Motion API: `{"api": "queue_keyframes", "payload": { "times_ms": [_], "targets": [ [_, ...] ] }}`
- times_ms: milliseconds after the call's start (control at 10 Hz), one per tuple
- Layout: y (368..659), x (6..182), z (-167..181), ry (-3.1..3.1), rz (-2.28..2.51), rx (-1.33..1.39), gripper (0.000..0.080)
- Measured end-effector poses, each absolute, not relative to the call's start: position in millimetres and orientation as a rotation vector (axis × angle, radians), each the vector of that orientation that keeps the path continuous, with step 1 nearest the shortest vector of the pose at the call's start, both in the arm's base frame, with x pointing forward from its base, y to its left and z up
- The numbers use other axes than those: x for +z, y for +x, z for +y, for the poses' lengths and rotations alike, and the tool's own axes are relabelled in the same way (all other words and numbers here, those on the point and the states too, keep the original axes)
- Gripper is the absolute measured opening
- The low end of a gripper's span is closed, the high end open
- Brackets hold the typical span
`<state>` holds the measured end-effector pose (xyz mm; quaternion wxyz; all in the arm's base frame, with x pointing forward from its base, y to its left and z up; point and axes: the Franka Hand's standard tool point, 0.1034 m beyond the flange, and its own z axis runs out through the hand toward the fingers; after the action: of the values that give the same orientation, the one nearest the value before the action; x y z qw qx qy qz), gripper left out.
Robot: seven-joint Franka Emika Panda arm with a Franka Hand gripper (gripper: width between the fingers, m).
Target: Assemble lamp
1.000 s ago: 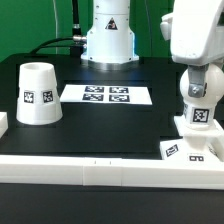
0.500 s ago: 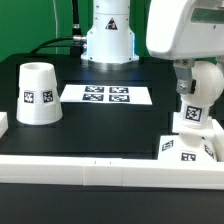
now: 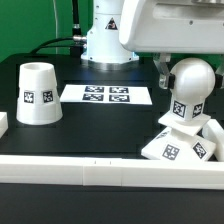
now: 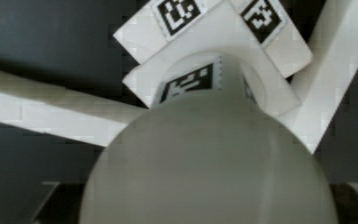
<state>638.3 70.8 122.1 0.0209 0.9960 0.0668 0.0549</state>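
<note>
The white rounded bulb (image 3: 190, 88) stands with its tagged neck in the flat square base (image 3: 178, 148) at the exterior view's right. Bulb and base lean together, and the base looks tipped up off the table. My gripper (image 3: 187, 72) comes down from above and is shut on the bulb, a dark finger on each side. In the wrist view the bulb (image 4: 202, 165) fills the frame between the fingers, with the tagged base (image 4: 211, 45) beyond it. The tapered shade (image 3: 37, 93) stands mouth down at the exterior view's left, apart from the gripper.
The marker board (image 3: 107, 95) lies flat in the middle of the black table. A long white border rail (image 3: 90, 166) runs along the front edge, with a short piece (image 3: 3, 122) at the left. The arm's pedestal (image 3: 108, 40) stands behind.
The arm has moved a little toward the exterior view's left. The bulb and base have moved left with it and now lean, the base tipped up.
</note>
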Motion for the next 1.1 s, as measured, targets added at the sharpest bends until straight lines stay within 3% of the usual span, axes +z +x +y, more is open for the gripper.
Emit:
{"api": "queue_keyframes", "payload": {
  "times_ms": [300,400,500,700,900,1100],
  "targets": [
    [638,121.4,70,3.105,0.043,0.171,0.0585],
    [638,120.9,70,3.105,0.062,0.17,0.0683],
    [638,121.9,70,3.104,0.082,0.17,0.0683],
    [625,139.1,68,3.099,0.183,0.177,0.0696],
    [604,155.2,47,3.103,0.262,0.17,0.0699],
    [584,150.7,10,3.091,0.342,0.136,0.0699]
  ]
}}
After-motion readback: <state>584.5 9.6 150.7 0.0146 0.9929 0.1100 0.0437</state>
